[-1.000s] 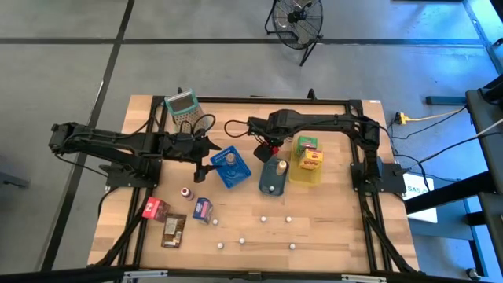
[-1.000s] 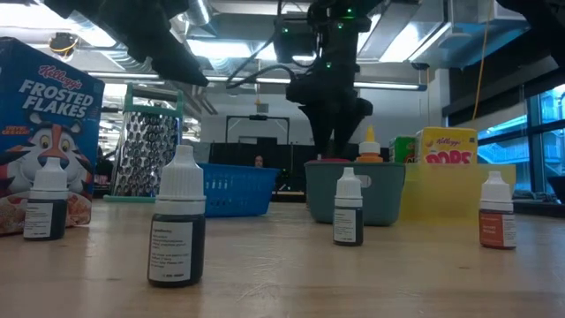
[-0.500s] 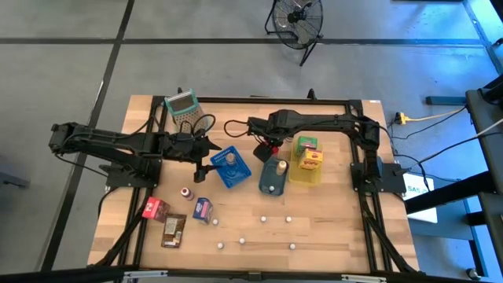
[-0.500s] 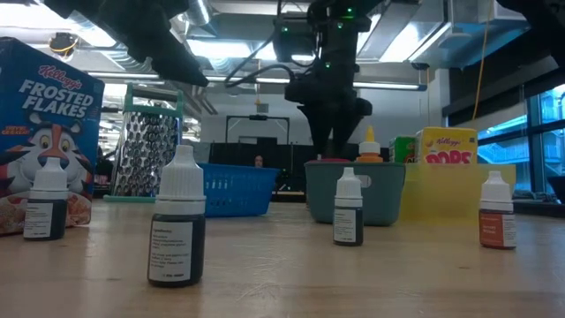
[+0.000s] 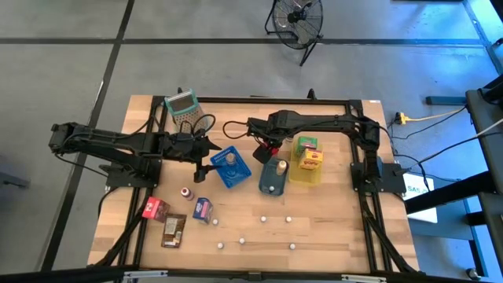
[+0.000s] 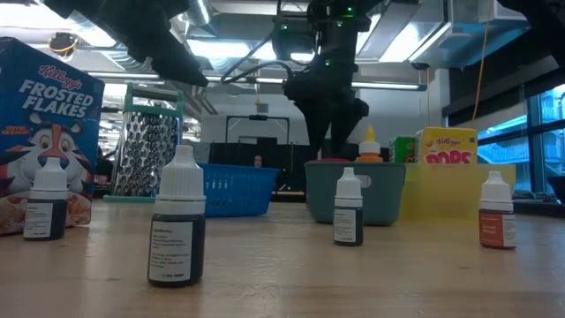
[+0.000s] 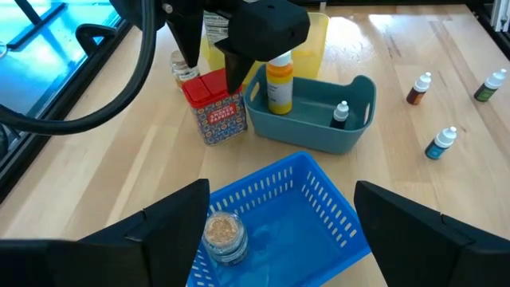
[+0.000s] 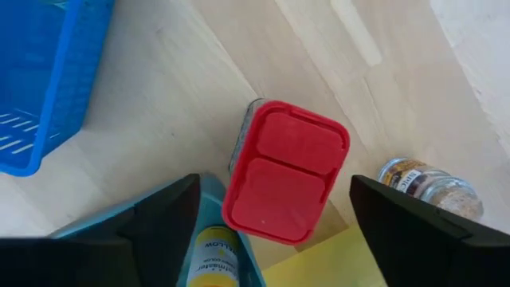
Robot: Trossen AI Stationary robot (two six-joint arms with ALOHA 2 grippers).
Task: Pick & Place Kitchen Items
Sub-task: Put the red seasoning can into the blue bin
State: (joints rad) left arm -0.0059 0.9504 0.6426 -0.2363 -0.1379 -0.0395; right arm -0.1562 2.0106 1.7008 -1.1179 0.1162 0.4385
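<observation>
A red-lidded spice tin (image 8: 285,169) stands upright on the table just behind the teal tray (image 7: 315,119). My right gripper (image 8: 275,209) points down over it, open, with one finger on each side of the red lid; it also shows in the left wrist view (image 7: 211,64). My left gripper (image 5: 206,157) hovers open at the blue basket's left side, and a small jar (image 7: 223,235) stands in that basket. The teal tray holds a yellow bottle (image 7: 279,80) and a dropper bottle (image 7: 340,114). My right gripper comes at the red lid (image 8: 239,171) from above, its fingers (image 8: 163,219) straddling the lid's two sides. I cannot tell whether either finger touches it. The tin stands upright on the table.
A glass spice jar (image 8: 426,185) stands beside the tin. The yellow tray (image 5: 306,161) with cereal boxes is to the right, a grater (image 5: 182,106) at the far left. Small boxes (image 5: 174,228) and several dropper bottles (image 6: 177,221) are scattered over the near half.
</observation>
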